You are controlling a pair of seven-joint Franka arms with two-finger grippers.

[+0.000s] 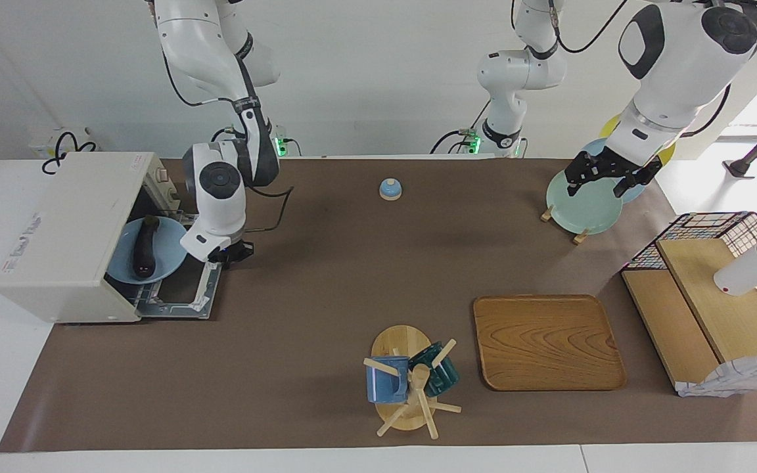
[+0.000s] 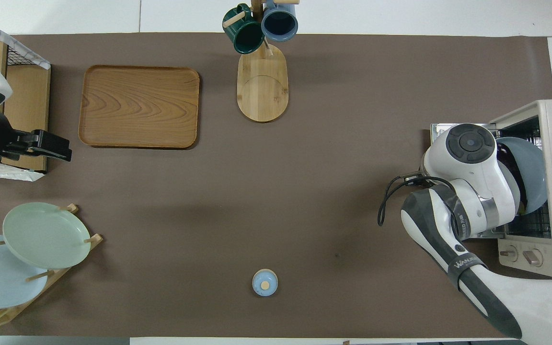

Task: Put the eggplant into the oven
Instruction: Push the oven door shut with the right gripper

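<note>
Lying on a blue plate [image 1: 167,263] just inside the open oven [image 1: 63,230], at the right arm's end of the table: the eggplant [image 1: 146,244]. Low at the dropped door's outer edge, beside the plate's rim: the right gripper [image 1: 232,252], fingers too hidden to judge. Waiting high between the wooden shelf and the tray at the other end: the left gripper [image 1: 605,179], fingers spread apart, holding nothing. Resting mid-table: a tray [image 1: 546,341] and mug tree [image 1: 408,381].
</note>
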